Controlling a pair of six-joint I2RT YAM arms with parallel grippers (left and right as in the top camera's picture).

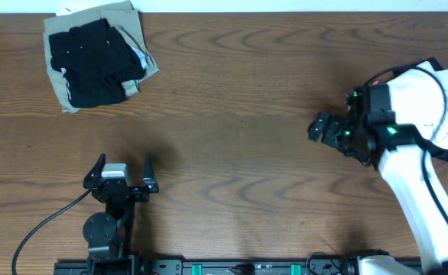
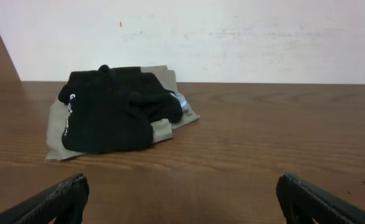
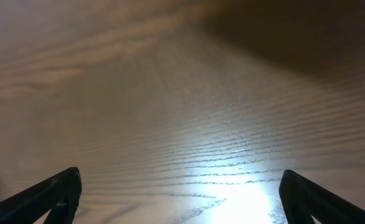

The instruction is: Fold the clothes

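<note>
Two heaps of clothes lay well apart on the broad brown wood-grain table (image 1: pixel 247 114). At the far left sat a flat khaki-olive folded cloth (image 1: pixel 62 95) with a crumpled black fabric garment (image 1: pixel 94 61) bunched on top. At the right edge a loose white printed top (image 1: pixel 423 95) lay partly under my right arm.

My left gripper (image 1: pixel 124 162) sat near and left, jaws spread wide and empty, facing the far-left stack across bare wood. My right gripper (image 1: pixel 316 130) hung low over bare table just left of the white top, fingers likewise parted, holding nothing.

I judged that no piece was yet being folded and that the step in hand was fetching one. The next move called for turning the right gripper toward the white top, pinching an edge and dragging it to the middle to spread flat.

Small white marks ran along the black garment's left side, and a print showed on the white top. Both were too small to read.
</note>
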